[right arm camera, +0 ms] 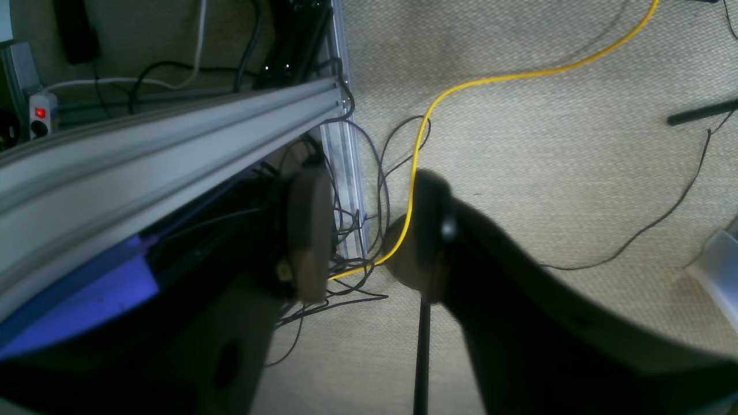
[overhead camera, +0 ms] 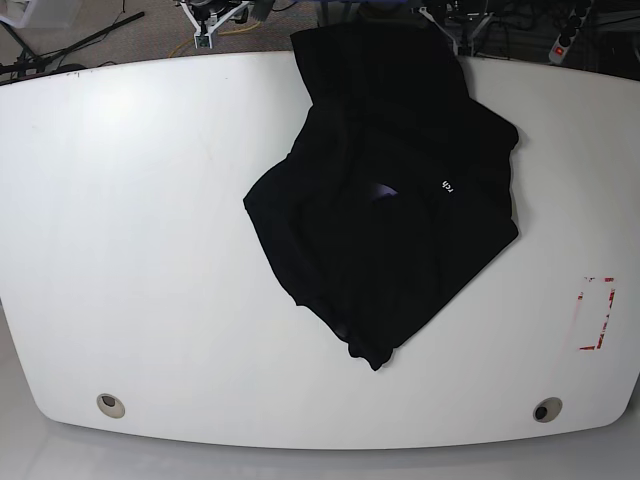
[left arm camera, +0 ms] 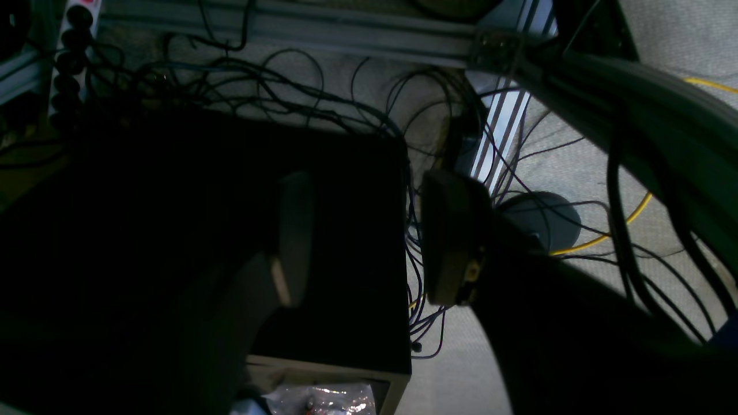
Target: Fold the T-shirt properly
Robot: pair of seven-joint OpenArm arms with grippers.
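Note:
The black T-shirt (overhead camera: 390, 180) lies crumpled on the white table (overhead camera: 150, 220), right of centre, with its far part reaching the table's back edge. A tiny white lettering mark (overhead camera: 447, 186) and a bluish neck label (overhead camera: 380, 191) show on it. Both grippers show at the top of the base view. My left gripper (left arm camera: 372, 236) is open and empty, hanging over the floor beside a dark box (left arm camera: 173, 230). My right gripper (right arm camera: 373, 230) is open and empty, over carpet beside an aluminium frame rail (right arm camera: 144, 150). The T-shirt is in neither wrist view.
A red tape mark (overhead camera: 598, 312) sits near the table's right edge. Two round holes (overhead camera: 110, 404) (overhead camera: 545, 410) lie near the front edge. Tangled dark cables (left arm camera: 346, 109) and a yellow cable (right arm camera: 461, 89) run over the floor.

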